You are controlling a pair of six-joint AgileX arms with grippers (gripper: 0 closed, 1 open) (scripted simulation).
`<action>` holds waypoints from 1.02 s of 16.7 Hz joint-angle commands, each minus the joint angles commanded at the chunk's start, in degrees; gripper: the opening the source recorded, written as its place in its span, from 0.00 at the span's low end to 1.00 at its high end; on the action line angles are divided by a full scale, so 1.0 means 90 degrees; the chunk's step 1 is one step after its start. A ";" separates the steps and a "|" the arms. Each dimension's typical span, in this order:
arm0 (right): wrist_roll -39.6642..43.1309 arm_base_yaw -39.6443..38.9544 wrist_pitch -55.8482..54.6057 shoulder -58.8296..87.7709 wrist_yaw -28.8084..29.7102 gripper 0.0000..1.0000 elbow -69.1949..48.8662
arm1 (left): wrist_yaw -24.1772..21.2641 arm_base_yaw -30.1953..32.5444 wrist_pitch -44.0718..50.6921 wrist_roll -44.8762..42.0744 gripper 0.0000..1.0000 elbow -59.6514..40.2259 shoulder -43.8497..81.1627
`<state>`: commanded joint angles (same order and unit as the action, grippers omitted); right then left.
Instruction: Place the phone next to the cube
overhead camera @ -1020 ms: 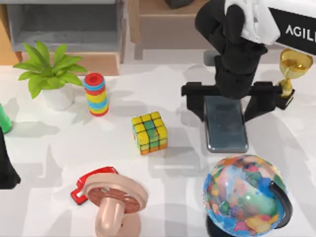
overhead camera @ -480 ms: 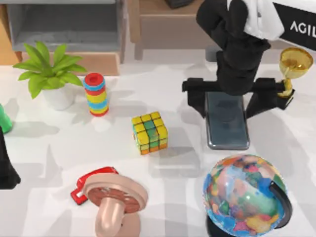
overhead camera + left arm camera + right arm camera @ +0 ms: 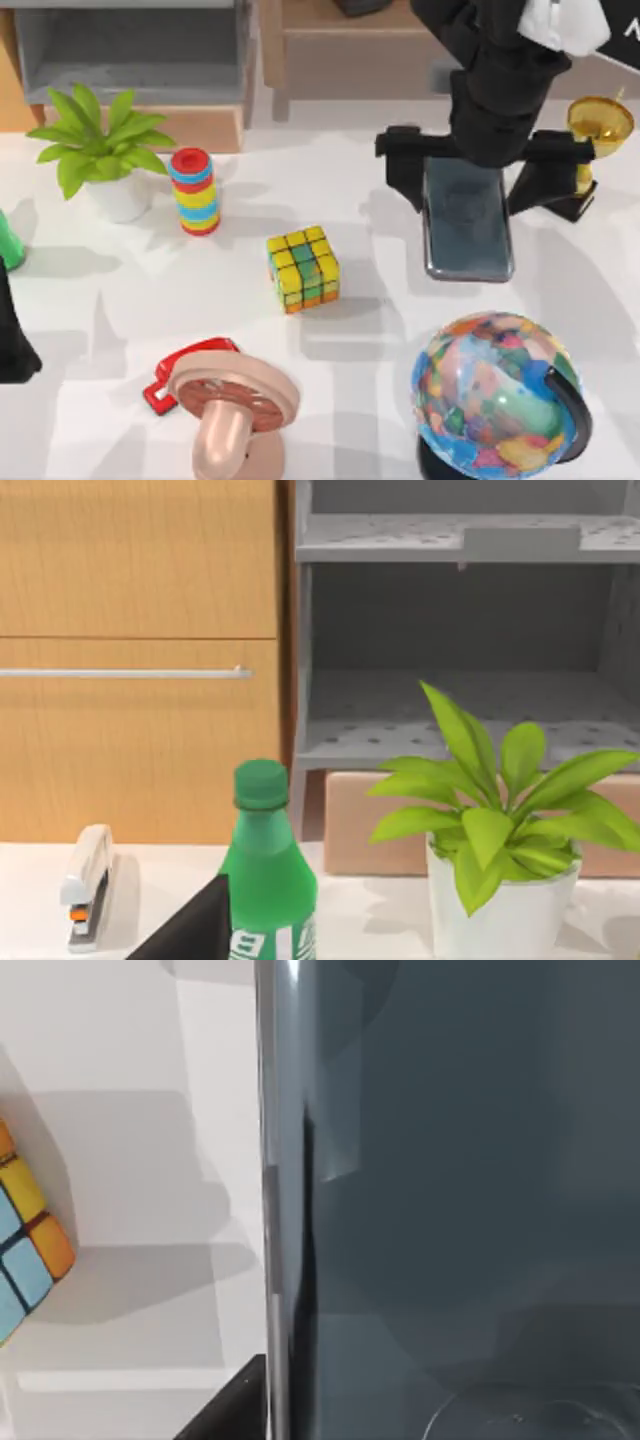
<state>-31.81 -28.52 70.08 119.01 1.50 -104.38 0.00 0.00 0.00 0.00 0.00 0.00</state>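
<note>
Dark glass, the phone lies flat between the spread fingers of the right gripper, which straddles its far end, clamping it. Left of the gripper, well apart, sits the cube. Left gripper waits at the table's left edge.

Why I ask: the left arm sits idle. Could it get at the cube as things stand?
Probably yes. The left gripper is parked at the table's left edge, and bare table lies between it and the cube; the ring stack and red stapler flank that path.
</note>
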 joint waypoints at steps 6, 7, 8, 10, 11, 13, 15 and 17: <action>-0.0052 -0.0020 0.0010 -0.0345 0.0044 0.00 -0.0094 | 0.0000 0.0000 0.0000 0.0000 1.00 0.0000 0.0000; -0.0056 -0.0025 -0.0012 -0.0389 0.0046 0.00 -0.0102 | 0.0000 0.0000 0.0000 0.0000 1.00 0.0000 0.0000; -0.0058 -0.0030 -0.0039 -0.0430 0.0047 0.00 -0.0107 | 0.0000 0.0000 0.0000 0.0000 1.00 0.0000 0.0000; -0.0057 -0.0040 -0.0113 -0.0494 0.0044 0.00 -0.0108 | 0.0000 0.0000 0.0000 0.0000 1.00 0.0000 0.0000; -0.0055 -0.0046 -0.0159 -0.0515 0.0039 0.00 -0.0102 | 0.0000 0.0000 0.0000 0.0000 1.00 0.0000 0.0000; -0.0046 -0.0056 -0.0265 -0.0541 0.0028 0.00 -0.0082 | 0.0000 0.0000 0.0000 0.0000 1.00 0.0000 0.0000; -0.0032 -0.0064 -0.0389 -0.0536 0.0013 0.00 -0.0046 | 0.0000 0.0000 0.0000 0.0000 1.00 0.0000 0.0000; -0.0013 -0.0071 -0.0531 -0.0494 -0.0005 0.00 0.0015 | 0.0000 0.0000 0.0000 0.0000 1.00 0.0000 0.0000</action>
<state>-31.93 -29.15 65.30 114.57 1.45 -104.25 0.00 0.00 0.00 0.00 0.00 0.00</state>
